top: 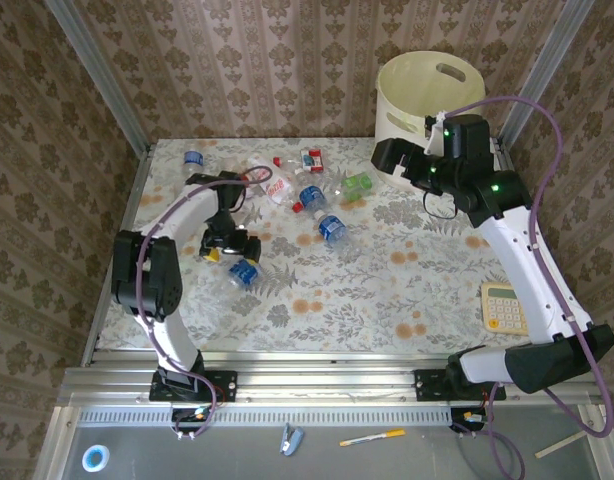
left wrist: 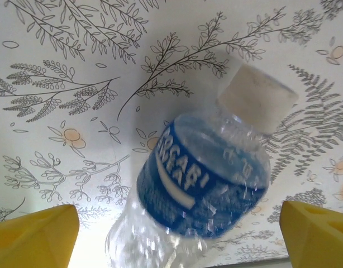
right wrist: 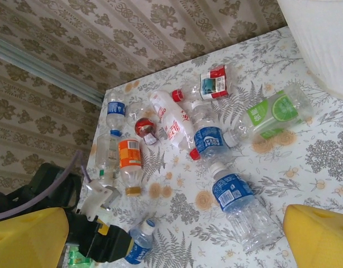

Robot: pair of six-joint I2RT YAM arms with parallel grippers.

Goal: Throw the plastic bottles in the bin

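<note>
Left wrist, blue-label bottle (left wrist: 202,184) reading "OCARI", inside wide left end effector (left wrist: 176,234), right end effector (right wrist: 174,237) wide

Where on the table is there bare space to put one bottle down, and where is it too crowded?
Bare: the near middle of the table, between the blue-label bottle at the left end effector and the calculator. Crowded: the far left half, where the plastic bottles lie close together.
</note>
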